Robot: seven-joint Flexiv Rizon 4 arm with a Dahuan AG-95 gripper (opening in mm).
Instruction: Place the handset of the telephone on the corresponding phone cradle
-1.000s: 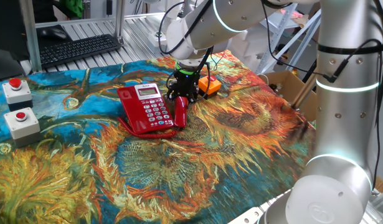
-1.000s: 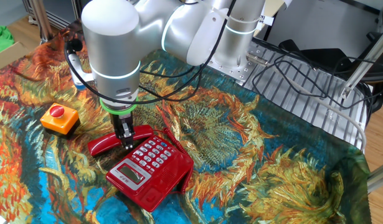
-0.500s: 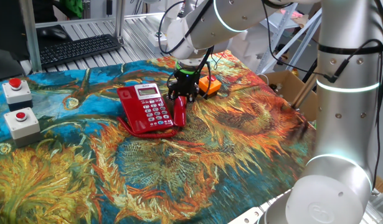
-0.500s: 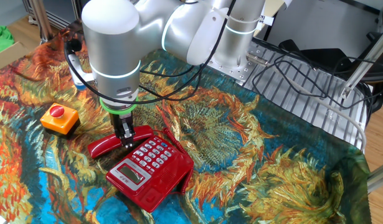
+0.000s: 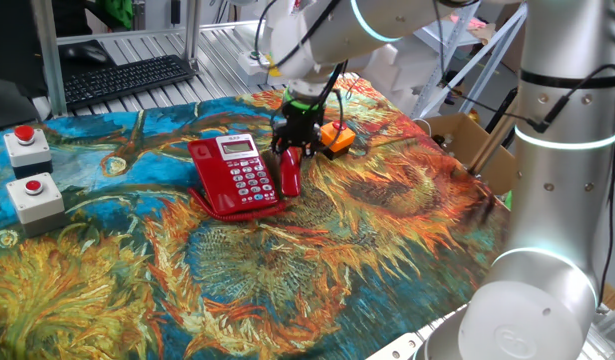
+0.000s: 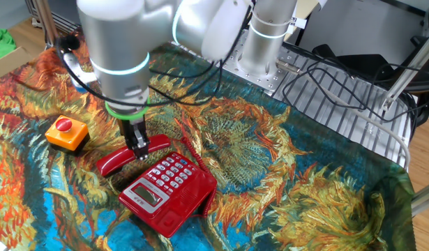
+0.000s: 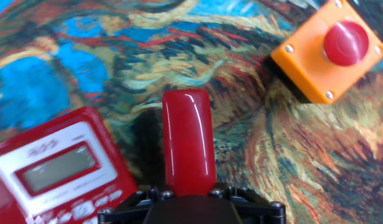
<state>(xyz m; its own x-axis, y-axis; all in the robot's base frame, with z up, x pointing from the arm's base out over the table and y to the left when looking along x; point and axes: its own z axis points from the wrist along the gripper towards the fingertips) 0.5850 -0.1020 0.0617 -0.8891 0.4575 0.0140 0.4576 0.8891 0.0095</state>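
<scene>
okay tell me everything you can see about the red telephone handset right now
The handset is a slim, glossy red plastic bar with rounded ends. The gripper is shut on its middle, holding it roughly level beside the telephone, not in the cradle. The hand view shows one end above the patterned cloth, near the orange button box. A red cord lies by the phone.

Two opposite table-side cameras and a downward close-up share the telephone (image 5: 235, 172).

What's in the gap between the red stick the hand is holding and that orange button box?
Nothing but the painted tablecloth. The hand view shows a bare stretch between the handset and the orange button box.
</scene>
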